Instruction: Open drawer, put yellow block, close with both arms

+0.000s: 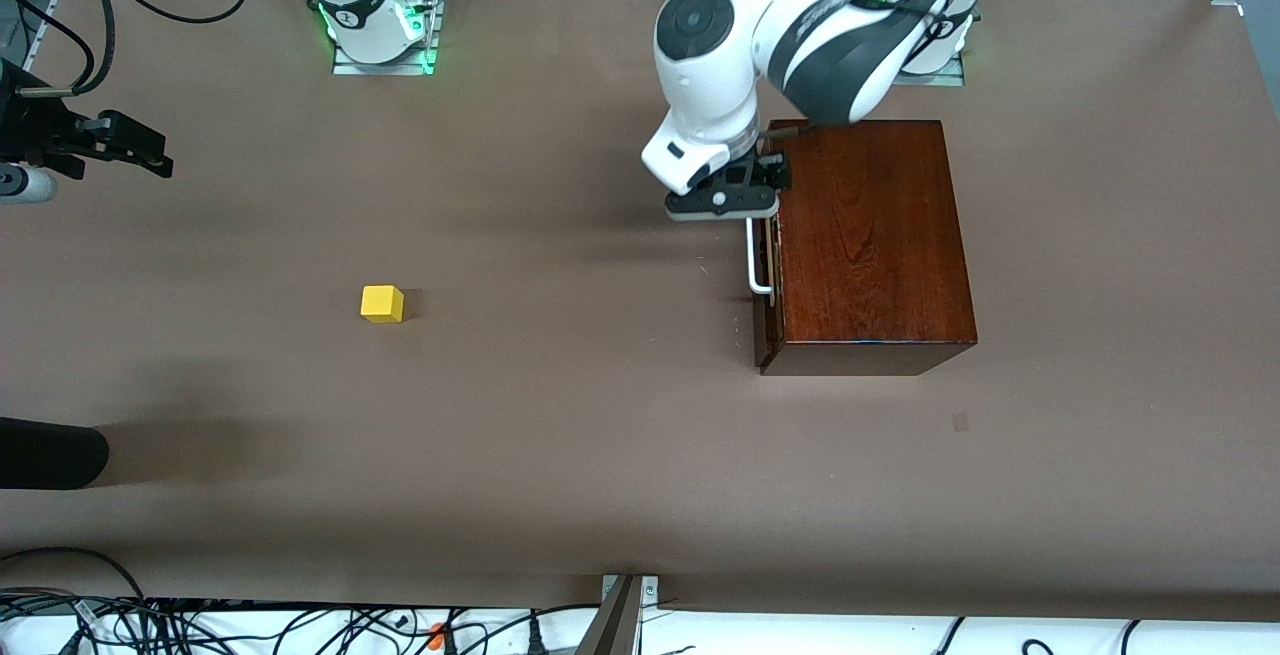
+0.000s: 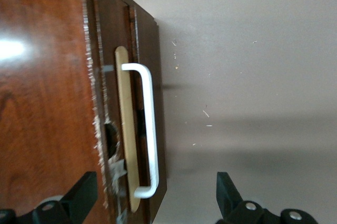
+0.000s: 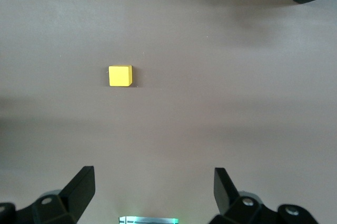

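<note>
Drawer (image 1: 768, 280) shut in the mahogany box (image 1: 870, 235); left gripper (image 2: 152, 195), fingers spread, straddles its white handle (image 2: 150, 129) and could clip the box edge. Yellow block (image 1: 382, 303) sits at nine o'clock on the counter (image 1: 600, 435); right gripper (image 3: 152, 192) waits, fingers spread

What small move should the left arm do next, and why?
Probably lower the left gripper onto the white handle and close. The fingers are open on either side of the handle's end, the drawer looks shut, and the yellow block lies untouched on the table.
</note>
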Tool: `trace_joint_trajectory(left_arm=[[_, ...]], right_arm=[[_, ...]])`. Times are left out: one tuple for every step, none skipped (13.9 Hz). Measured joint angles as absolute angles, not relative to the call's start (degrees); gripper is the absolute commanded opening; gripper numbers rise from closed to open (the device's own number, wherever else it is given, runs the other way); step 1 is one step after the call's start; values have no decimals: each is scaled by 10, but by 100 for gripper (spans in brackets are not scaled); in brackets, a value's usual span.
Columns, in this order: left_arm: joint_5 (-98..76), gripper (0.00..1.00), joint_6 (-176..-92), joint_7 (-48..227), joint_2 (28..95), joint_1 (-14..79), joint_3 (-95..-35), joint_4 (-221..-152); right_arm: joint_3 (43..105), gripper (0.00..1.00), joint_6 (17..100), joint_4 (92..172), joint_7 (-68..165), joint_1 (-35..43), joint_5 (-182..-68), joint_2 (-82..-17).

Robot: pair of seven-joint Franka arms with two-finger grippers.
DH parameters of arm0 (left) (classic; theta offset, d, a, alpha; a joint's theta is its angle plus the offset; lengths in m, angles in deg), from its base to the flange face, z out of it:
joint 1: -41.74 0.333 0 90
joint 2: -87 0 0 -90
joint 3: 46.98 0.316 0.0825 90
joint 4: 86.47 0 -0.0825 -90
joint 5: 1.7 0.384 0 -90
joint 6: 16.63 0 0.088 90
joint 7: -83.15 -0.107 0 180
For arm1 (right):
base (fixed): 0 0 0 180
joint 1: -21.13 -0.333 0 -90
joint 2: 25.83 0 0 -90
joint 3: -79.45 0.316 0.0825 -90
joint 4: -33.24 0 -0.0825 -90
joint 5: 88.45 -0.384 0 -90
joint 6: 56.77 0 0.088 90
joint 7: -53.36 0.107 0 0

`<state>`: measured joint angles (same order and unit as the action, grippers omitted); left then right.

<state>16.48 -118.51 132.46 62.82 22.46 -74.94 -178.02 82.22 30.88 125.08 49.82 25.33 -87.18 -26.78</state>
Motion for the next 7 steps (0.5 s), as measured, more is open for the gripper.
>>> trace_joint_trajectory(left_arm=[[166, 100, -1193, 1325, 617, 224, -749, -1780], [170, 100, -1199, 1324, 606, 223, -749, -1780], [178, 100, -1203, 1324, 597, 223, -749, -1780], [185, 100, -1205, 1324, 589, 223, -749, -1780], [187, 100, -1205, 1324, 582, 223, -749, -1780], [188, 100, -1205, 1324, 576, 223, -749, -1780], [188, 100, -1205, 1324, 571, 223, -749, -1780]], right_arm=[[822, 100, 309, 1251, 498, 253, -872, -268], [822, 100, 309, 1251, 498, 253, -872, -268], [822, 100, 309, 1251, 498, 253, -872, -268], [822, 100, 309, 1251, 498, 253, -872, -268], [822, 100, 309, 1251, 498, 253, -872, -268], [822, 100, 309, 1251, 498, 253, -872, -268], [822, 100, 309, 1251, 498, 253, -872, -268]])
